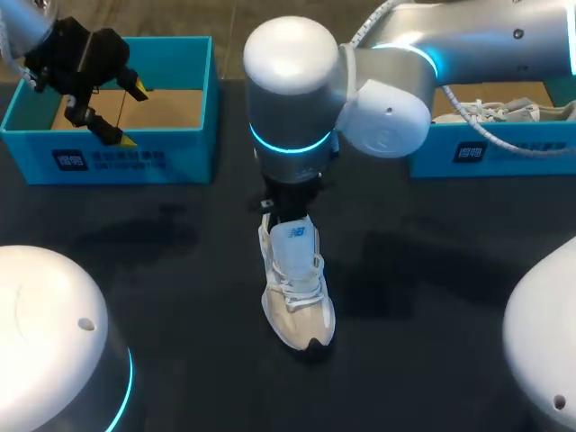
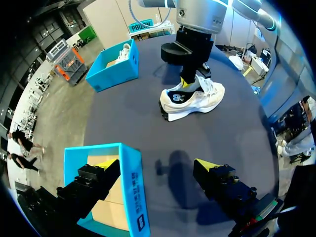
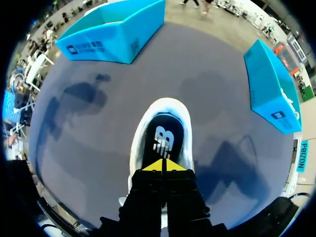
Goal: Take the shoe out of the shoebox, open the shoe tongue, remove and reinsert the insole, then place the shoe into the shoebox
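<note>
As it stands at the centre of the table, the shoe is outside both boxes: white and cream, white laces, dark toe tip toward 6 o'clock, dark interior with a white logo. Right gripper: tips clenched together at the shoe's opening, 12 o'clock end; what they pinch cannot be told. Left gripper: released, fingers wide, over the left box at 10 o'clock. Right box at 2 o'clock.

A dark matte table spreads wide, soft grey shadows lying across it.
</note>
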